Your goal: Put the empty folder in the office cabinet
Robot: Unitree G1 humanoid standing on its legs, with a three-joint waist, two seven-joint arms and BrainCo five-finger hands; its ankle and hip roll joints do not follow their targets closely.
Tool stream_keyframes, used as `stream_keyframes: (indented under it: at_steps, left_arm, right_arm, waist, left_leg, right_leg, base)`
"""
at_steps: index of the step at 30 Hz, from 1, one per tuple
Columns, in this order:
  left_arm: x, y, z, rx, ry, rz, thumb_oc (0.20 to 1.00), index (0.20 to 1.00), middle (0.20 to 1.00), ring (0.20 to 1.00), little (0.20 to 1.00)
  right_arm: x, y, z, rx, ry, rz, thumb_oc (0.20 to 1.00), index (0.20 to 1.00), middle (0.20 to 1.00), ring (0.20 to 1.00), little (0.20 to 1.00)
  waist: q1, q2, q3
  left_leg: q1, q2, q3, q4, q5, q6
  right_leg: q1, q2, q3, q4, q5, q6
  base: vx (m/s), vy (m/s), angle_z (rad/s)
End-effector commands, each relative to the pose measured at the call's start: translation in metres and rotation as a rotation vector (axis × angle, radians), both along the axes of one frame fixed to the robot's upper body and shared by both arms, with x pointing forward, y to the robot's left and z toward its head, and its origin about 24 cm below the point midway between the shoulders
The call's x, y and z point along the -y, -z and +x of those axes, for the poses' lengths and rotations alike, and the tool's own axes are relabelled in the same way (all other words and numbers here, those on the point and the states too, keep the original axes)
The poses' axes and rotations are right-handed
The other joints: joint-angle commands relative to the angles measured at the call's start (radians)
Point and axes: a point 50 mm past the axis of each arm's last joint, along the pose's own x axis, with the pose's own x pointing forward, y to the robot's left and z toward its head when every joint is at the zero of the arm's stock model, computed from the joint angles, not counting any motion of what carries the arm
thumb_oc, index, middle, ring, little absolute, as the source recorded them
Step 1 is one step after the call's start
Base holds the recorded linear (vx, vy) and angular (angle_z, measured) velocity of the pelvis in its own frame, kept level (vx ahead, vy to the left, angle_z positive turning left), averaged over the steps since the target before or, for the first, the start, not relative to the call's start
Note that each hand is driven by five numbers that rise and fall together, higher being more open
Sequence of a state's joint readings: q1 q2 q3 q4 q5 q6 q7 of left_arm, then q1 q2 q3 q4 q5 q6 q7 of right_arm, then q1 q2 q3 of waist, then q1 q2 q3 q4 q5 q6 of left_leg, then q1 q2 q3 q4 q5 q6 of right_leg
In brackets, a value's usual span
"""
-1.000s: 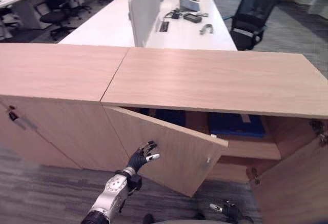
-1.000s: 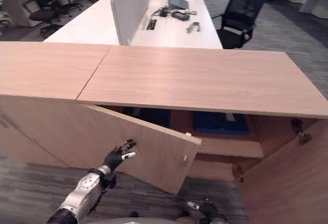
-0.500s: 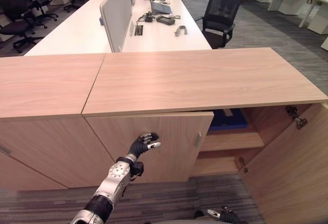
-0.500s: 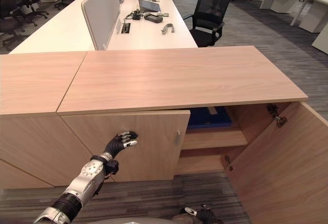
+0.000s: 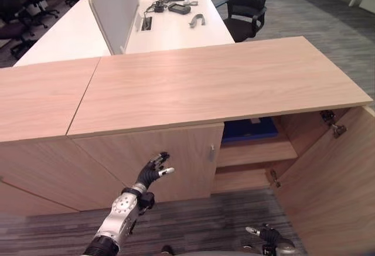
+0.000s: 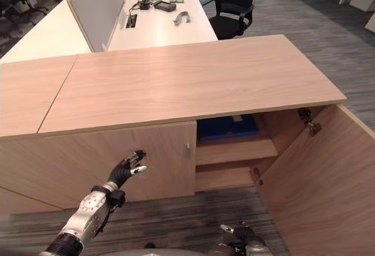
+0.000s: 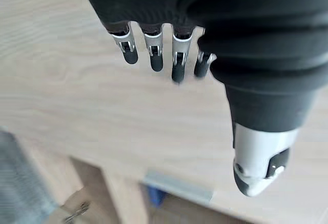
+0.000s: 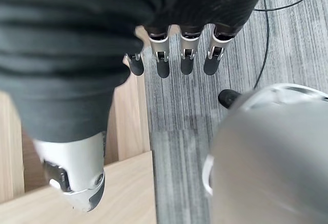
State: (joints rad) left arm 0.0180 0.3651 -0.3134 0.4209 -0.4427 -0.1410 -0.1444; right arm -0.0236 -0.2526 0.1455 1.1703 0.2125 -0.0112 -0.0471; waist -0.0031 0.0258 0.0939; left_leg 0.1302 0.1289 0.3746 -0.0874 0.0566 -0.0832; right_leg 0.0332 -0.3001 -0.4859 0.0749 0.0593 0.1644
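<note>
The wooden office cabinet (image 5: 217, 80) has its left door (image 5: 187, 156) flat against the front. My left hand (image 5: 150, 175) is open, its straight fingers (image 7: 154, 55) at that door's face, left of the small metal handle (image 5: 211, 152). The right door (image 5: 334, 180) stands wide open. A blue folder (image 5: 250, 130) lies on the upper shelf inside, partly hidden under the cabinet top. My right hand (image 5: 266, 234) hangs low over the carpet in front of the open side, its fingers (image 8: 187, 55) straight and holding nothing.
A second wooden cabinet (image 5: 41, 98) joins on the left. Behind both run a long white desk (image 5: 170, 27) with a grey divider (image 5: 114, 7) and a black office chair (image 5: 249, 4). Grey carpet (image 5: 193, 221) lies in front.
The left door has swung from ajar to flat against the cabinet, my left hand following it. The camera has shifted, so more of the open right side shows.
</note>
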Motion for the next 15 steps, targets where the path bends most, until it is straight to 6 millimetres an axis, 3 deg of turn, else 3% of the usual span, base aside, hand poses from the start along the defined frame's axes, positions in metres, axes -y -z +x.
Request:
stream_keyframes:
  at_steps: [1, 4, 5, 11, 12, 15]
  left_arm:
    - [-0.001, -0.016, 0.009, 0.095, 0.073, 0.065, 1.000, 1.000, 1.000, 1.000, 1.000]
    - [-0.005, -0.007, 0.001, 0.054, 0.060, 0.078, 1.000, 1.000, 1.000, 1.000, 1.000]
    - [-0.010, 0.004, -0.007, 0.003, 0.028, 0.086, 1.000, 1.000, 1.000, 1.000, 1.000]
    - [-0.011, 0.010, -0.011, -0.025, -0.032, 0.050, 1.000, 1.000, 1.000, 1.000, 1.000]
    - [-0.012, 0.009, -0.008, -0.019, -0.053, 0.041, 1.000, 1.000, 1.000, 1.000, 1.000]
    - [-0.012, 0.008, -0.005, -0.010, -0.086, 0.028, 1.000, 1.000, 1.000, 1.000, 1.000]
  right_arm:
    - [-0.007, 0.004, -0.003, -0.028, 0.005, 0.014, 1.000, 1.000, 1.000, 1.000, 1.000]
    - [-0.003, 0.002, 0.000, -0.020, 0.001, 0.004, 1.000, 1.000, 1.000, 1.000, 1.000]
    - [0.005, -0.001, 0.002, -0.003, 0.010, -0.010, 1.000, 1.000, 1.000, 1.000, 1.000]
    - [0.018, -0.006, 0.007, 0.029, 0.034, -0.029, 1.000, 1.000, 1.000, 1.000, 1.000]
    - [0.021, -0.009, 0.015, 0.049, 0.022, -0.039, 1.000, 1.000, 1.000, 1.000, 1.000]
    - [0.025, -0.014, 0.023, 0.070, 0.009, -0.053, 1.000, 1.000, 1.000, 1.000, 1.000]
  waist:
    - [0.021, -0.017, -0.027]
    - [0.014, -0.007, -0.027]
    - [-0.002, 0.007, -0.026]
    - [-0.053, 0.047, -0.015]
    - [-0.055, 0.059, -0.004]
    - [-0.049, 0.057, 0.010]
  left_leg:
    - [-0.022, -0.028, -0.034, 0.018, -0.051, 0.022]
    - [-0.020, -0.001, -0.023, 0.020, -0.036, 0.005]
    - [-0.012, 0.034, -0.008, 0.024, -0.013, -0.016]
    - [0.001, 0.137, 0.044, 0.073, 0.047, -0.076]
    - [-0.018, 0.168, 0.025, 0.121, 0.096, -0.098]
    - [-0.044, 0.170, -0.043, 0.185, 0.127, -0.106]
  right_leg:
    - [0.068, -0.041, 0.043, 0.025, -0.018, 0.069]
    - [0.075, -0.013, 0.066, -0.012, -0.024, 0.061]
    - [0.088, 0.030, 0.100, -0.065, -0.038, 0.046]
    - [0.119, 0.129, 0.160, -0.149, -0.073, 0.005]
    - [0.111, 0.160, 0.189, -0.158, -0.080, -0.009]
    - [0.101, 0.178, 0.224, -0.162, -0.088, -0.019]
  base:
    - [0.00, -0.134, -0.15]
    - [-0.01, -0.234, -0.24]
    - [0.01, -0.323, -0.56]
    - [0.00, -0.263, -0.59]
    - [0.01, -0.206, -0.75]
    - [-0.01, -0.149, -1.23]
